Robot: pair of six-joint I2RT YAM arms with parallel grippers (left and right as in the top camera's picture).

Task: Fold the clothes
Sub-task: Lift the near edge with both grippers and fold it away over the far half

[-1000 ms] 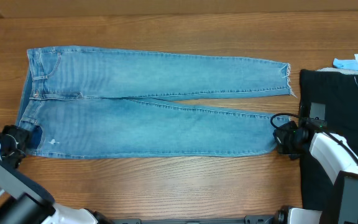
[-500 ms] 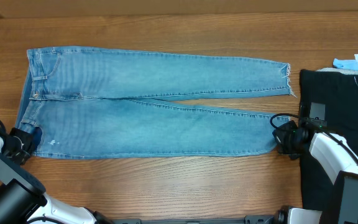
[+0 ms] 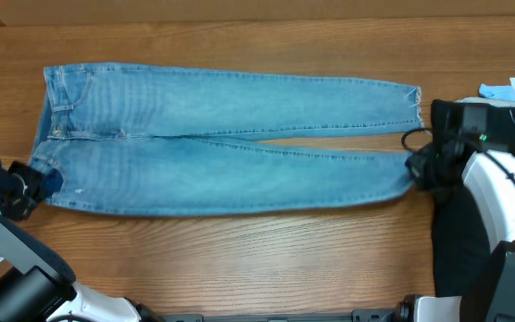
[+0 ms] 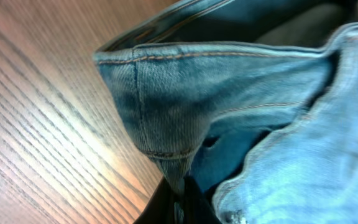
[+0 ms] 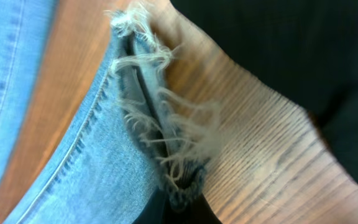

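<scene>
The clothes, a pair of light blue jeans [image 3: 231, 143], lie flat across the wooden table with the waistband at the left and the frayed hems at the right. My left gripper [image 3: 30, 186] is shut on the near corner of the waistband. In the left wrist view the gripper [image 4: 180, 208] pinches a fold of denim [image 4: 185, 93] lifted off the wood. My right gripper [image 3: 416, 167] is shut on the near leg's hem. The right wrist view shows the gripper [image 5: 182, 202] holding the frayed hem [image 5: 160, 124] just above the table.
A black garment [image 3: 490, 134] lies at the table's right edge under my right arm, also in the right wrist view as the black garment [image 5: 278, 43]. A small pale blue item [image 3: 512, 88] sits at the far right. Bare wood [image 3: 240, 259] runs along the front.
My left gripper has shut on the waistband corner. Both grippers have raised the near edge and carried it a little toward the far side, narrowing the jeans' outline.
</scene>
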